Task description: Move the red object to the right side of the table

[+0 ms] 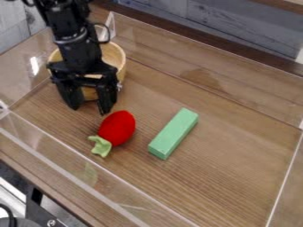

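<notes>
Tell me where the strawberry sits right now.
The strawberry lies left of centre on the table, just below-right of the open hand, with the green block to its right.

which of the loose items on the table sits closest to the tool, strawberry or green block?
The red strawberry: it lies just below-right of the open tool. The green block lies farther right, beyond the strawberry.

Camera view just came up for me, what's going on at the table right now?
The gripper hangs open, pointing down, just up-left of the red object, not touching it. The strawberry lies on the table beside a green block, with a wooden bowl behind the arm. Nothing is picked up yet.
</notes>
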`<state>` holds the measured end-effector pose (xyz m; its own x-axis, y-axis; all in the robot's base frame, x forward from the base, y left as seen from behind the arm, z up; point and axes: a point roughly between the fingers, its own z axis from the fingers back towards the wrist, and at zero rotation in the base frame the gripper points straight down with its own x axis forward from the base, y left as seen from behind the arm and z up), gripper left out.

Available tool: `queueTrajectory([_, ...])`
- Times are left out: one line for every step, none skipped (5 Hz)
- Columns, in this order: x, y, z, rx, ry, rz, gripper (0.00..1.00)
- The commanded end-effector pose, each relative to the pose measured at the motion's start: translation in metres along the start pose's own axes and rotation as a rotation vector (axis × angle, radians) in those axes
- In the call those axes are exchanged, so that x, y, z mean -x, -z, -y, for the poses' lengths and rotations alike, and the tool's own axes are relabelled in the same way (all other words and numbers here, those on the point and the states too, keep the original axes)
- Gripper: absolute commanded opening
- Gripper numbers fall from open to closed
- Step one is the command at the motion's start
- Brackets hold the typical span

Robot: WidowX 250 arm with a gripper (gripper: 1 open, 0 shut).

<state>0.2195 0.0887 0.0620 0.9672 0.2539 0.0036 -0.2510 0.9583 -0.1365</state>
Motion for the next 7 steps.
queueTrajectory([0.0, 0.0, 0.014, -0.011, 0.023, 0.039, 1.0])
queueTrajectory([0.001, 0.007, 0.023, -0.017, 0.036, 0.043, 1.0])
queueTrajectory([0.0, 0.013, 0.03, -0.025, 0.046, 0.053, 1.0])
queueTrajectory([-0.001, 0.019, 0.033, -0.036, 0.056, 0.056, 1.0])
queueTrajectory([-0.002, 0.027, 0.034, -0.049, 0.066, 0.058, 1.0])
queueTrajectory([-0.004, 0.033, 0.034, -0.061, 0.072, 0.061, 1.0])
queueTrajectory([-0.006, 0.04, 0.033, -0.074, 0.079, 0.064, 1.0])
